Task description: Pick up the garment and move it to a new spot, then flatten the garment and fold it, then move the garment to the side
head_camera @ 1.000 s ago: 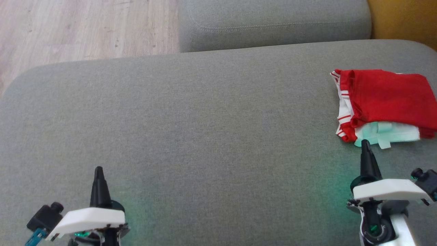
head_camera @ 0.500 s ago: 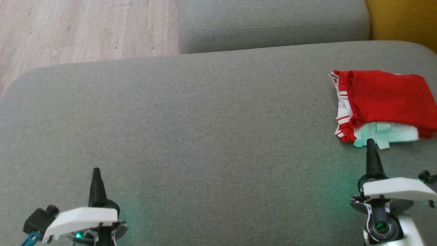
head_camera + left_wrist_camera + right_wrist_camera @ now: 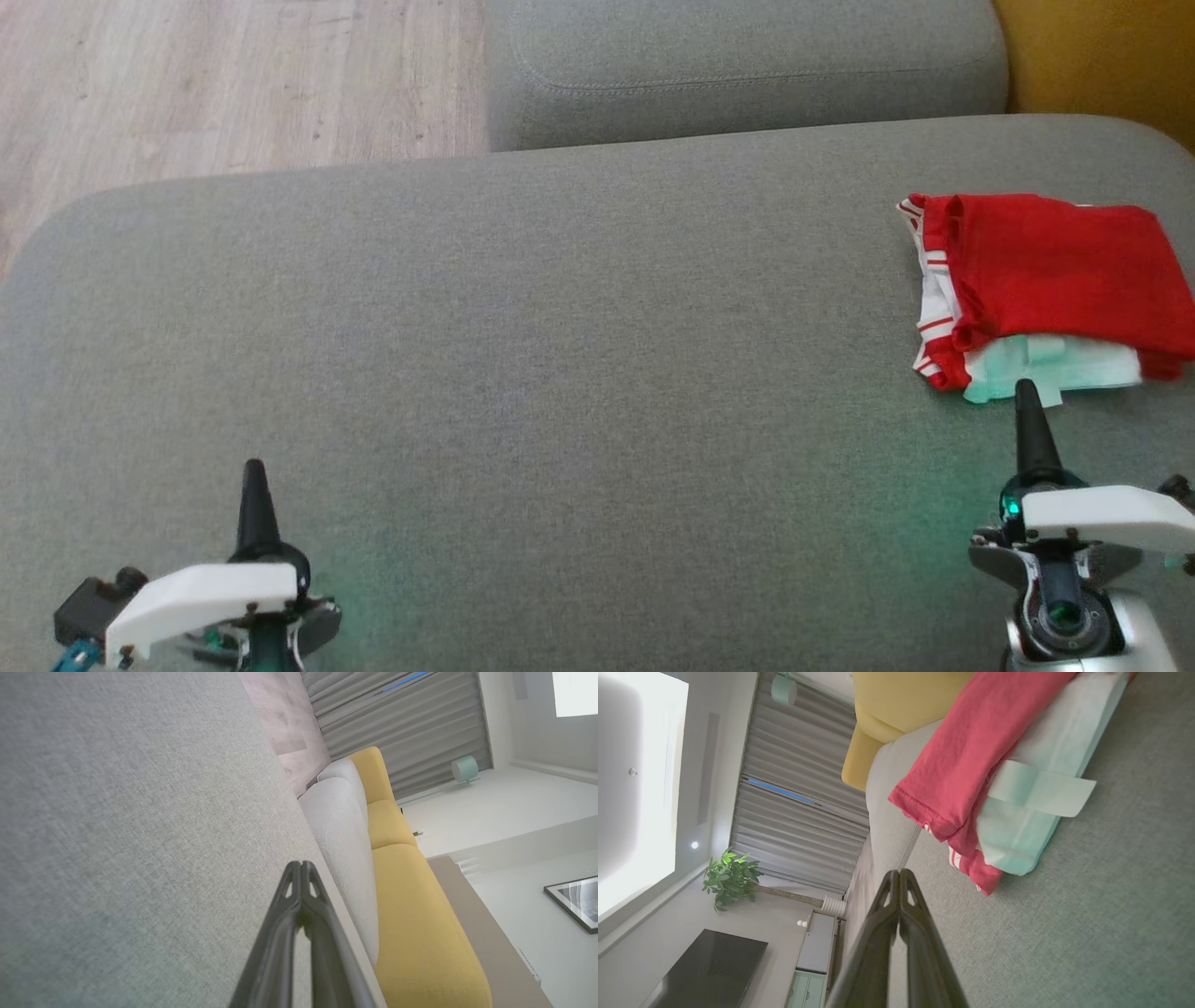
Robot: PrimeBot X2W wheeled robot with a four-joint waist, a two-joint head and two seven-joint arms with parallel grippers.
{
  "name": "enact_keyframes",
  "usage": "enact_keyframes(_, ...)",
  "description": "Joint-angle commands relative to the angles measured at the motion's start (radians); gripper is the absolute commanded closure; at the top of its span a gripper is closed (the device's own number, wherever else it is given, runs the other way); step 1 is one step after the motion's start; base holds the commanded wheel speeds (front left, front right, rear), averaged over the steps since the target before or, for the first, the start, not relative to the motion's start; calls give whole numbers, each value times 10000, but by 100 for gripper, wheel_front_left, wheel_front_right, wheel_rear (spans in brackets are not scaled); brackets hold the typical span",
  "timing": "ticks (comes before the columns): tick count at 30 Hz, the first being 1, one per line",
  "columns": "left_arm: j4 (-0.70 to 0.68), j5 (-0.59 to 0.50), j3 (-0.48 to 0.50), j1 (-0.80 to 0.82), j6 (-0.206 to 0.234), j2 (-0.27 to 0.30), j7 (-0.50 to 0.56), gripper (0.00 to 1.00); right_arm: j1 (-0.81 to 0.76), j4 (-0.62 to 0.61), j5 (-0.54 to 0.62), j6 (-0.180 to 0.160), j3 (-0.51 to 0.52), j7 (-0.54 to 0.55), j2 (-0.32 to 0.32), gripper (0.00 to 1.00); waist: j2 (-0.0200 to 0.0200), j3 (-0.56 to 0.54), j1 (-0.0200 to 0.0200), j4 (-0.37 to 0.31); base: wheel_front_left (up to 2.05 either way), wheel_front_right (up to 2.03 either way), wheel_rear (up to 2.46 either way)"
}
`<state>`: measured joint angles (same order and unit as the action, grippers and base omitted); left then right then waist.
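The garment [image 3: 1055, 271] is a red piece with white-and-red striped trim, folded into a compact stack with a white layer under it, lying at the right edge of the grey cushion [image 3: 560, 355]. The right wrist view shows the garment [image 3: 971, 765] close ahead, red over pale white. My right gripper [image 3: 1025, 387] is shut and empty, its tip just short of the stack's near white edge. My left gripper [image 3: 253, 467] is shut and empty too, over bare cushion at the lower left, far from the garment.
A second grey cushion [image 3: 747, 65] lies behind the first. Wooden floor [image 3: 233, 84] shows at the upper left, and yellow upholstery [image 3: 1102, 56] at the upper right. The cushion's rounded left edge drops off toward the floor.
Both grippers have slid outward, the left to the left, the right to the right. The garment lies unchanged; the view shifted a little.
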<state>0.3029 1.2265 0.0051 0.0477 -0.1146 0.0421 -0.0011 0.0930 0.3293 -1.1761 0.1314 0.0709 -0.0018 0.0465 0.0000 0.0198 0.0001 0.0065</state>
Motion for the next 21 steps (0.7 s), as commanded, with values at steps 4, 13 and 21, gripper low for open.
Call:
enact_keyframes(4,-408,671,462,534,-94,60,195,100,242,-472,-786,-6,-31,203,52,100,0,-25,0,-10,0,0,0)
enact_keyframes(13,-454,1557,637,554,-113,66,461,100,215,-577,-1784,-6,94,466,53,100,0,-65,0,-25,0,0,0)
enact_keyframes(21,-496,2344,792,571,-129,71,697,100,192,-671,-2670,-7,206,700,54,100,0,-100,0,-39,0,0,0)
